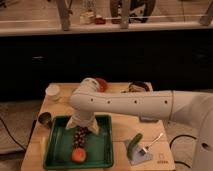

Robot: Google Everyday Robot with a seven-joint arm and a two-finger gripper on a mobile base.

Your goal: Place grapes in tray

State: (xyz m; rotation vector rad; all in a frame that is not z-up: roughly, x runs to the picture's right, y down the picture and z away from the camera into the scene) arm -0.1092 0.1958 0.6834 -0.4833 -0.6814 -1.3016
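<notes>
Kitchen- or canteen-type interior. A light wooden counter, lower centre, carries tableware: a white paper cup and a small grey cloth with a fork. Behind it, a dark panelled front rises to a pale ledge bearing small bottles. The gripper hangs over a shallow dark green plastic tray, lower left.

Across the middle of your frame runs a dark counter front, nearly black and with little detail to read. Along its top you see a pale ledge from edge to edge. Above that the upper strip is brighter, with grey posts standing in it. The lower half holds a light wooden table under warm, dim light. At lower left you get grey floor with a thin black cable curving across it. The gripper sits low, left of centre, over the table.
</notes>
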